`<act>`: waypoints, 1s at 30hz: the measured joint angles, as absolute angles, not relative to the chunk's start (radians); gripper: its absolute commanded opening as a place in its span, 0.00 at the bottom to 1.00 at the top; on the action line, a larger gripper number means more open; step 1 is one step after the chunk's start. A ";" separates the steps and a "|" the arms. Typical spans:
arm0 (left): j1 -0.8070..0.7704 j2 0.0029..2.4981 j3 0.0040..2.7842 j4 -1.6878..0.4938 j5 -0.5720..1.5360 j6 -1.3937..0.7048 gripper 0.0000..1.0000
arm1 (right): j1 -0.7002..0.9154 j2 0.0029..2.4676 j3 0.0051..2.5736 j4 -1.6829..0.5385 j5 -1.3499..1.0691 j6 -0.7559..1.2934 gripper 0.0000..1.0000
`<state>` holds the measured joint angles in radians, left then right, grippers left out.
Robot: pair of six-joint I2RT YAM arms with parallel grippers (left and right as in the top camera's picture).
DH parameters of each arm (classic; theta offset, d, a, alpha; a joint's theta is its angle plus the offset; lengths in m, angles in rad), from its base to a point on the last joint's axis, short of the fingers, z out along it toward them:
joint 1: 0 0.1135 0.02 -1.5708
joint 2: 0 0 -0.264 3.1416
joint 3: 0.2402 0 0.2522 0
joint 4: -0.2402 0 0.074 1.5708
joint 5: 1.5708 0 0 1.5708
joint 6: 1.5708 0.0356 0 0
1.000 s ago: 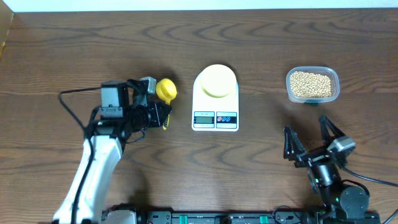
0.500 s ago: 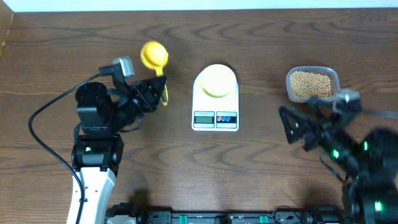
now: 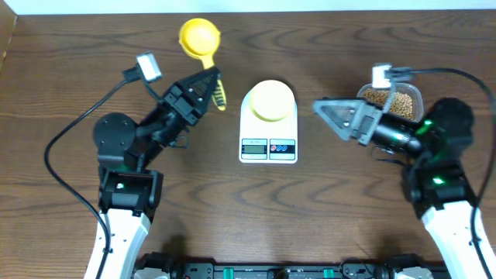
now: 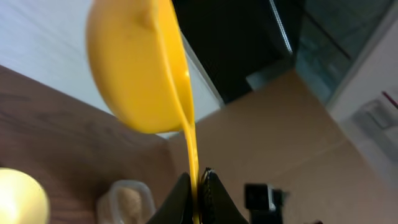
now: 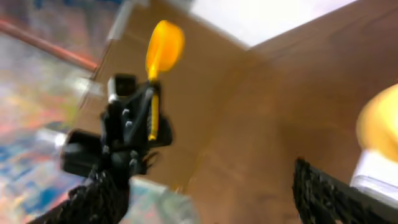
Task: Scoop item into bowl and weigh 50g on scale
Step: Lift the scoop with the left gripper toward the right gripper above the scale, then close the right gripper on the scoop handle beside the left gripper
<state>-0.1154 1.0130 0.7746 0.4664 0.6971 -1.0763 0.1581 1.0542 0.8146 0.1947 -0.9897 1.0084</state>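
**Scoop aloft, beans waiting**

The left gripper (image 3: pixel 209 87) is pinching the yellow scoop (image 3: pixel 199 36) by its thin handle. The cup is held out toward the far edge of the counter, left of centre, and it looks empty. The right gripper (image 3: pixel 329 118) has its fingers spread wide and grasps nothing. It hovers just right of the scale (image 3: pixel 268 147), perhaps ready to take the scoop. The beans (image 3: pixel 397 102) sit in that tub toward the far right corner, partly under the right arm. The bowl (image 3: pixel 269 101) rests on the scale mid-counter, apparently empty, so each pour would register at once. By my read, scooping hasn't begun.
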 measured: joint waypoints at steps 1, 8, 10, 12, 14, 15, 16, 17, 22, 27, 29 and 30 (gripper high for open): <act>-0.133 1.013 0.775 0.469 0.687 -1.084 0.07 | 0.190 1.066 0.815 0.223 -0.995 1.034 0.83; -0.243 1.013 0.775 0.472 0.615 -1.156 0.07 | 0.424 1.099 0.815 0.304 -0.915 1.174 0.63; -0.263 1.013 0.775 0.472 0.609 -1.177 0.07 | 0.451 1.099 0.815 0.305 -0.863 1.184 0.61; -0.290 1.013 0.775 0.474 0.599 -1.205 0.07 | 0.466 1.099 0.815 0.311 -0.822 1.189 0.60; -0.329 1.013 0.775 0.476 0.599 -1.224 0.07 | 0.482 1.099 0.816 0.359 -0.786 1.195 0.56; -0.339 1.013 0.775 0.477 0.598 -1.228 0.07 | 0.482 1.099 0.816 0.372 -0.784 1.198 0.54; -0.348 1.013 0.775 0.477 0.597 -1.232 0.07 | 0.484 1.100 0.816 0.384 -0.779 1.199 0.52; -0.356 1.013 0.775 0.477 0.596 -1.232 0.07 | 0.485 1.100 0.816 0.394 -0.775 1.200 0.50; -0.382 1.013 0.775 0.478 0.595 -1.235 0.07 | 0.485 1.099 0.816 0.402 -0.766 1.224 0.45; -0.408 1.013 0.775 0.478 0.595 -1.234 0.07 | 0.507 1.099 0.816 0.402 -0.767 1.231 0.43; -0.408 1.013 0.775 0.478 0.590 -1.234 0.07 | 0.511 1.100 0.816 0.402 -0.767 1.232 0.40; -0.408 1.013 0.775 0.478 0.588 -1.234 0.07 | 0.512 1.100 0.816 0.402 -0.766 1.233 0.39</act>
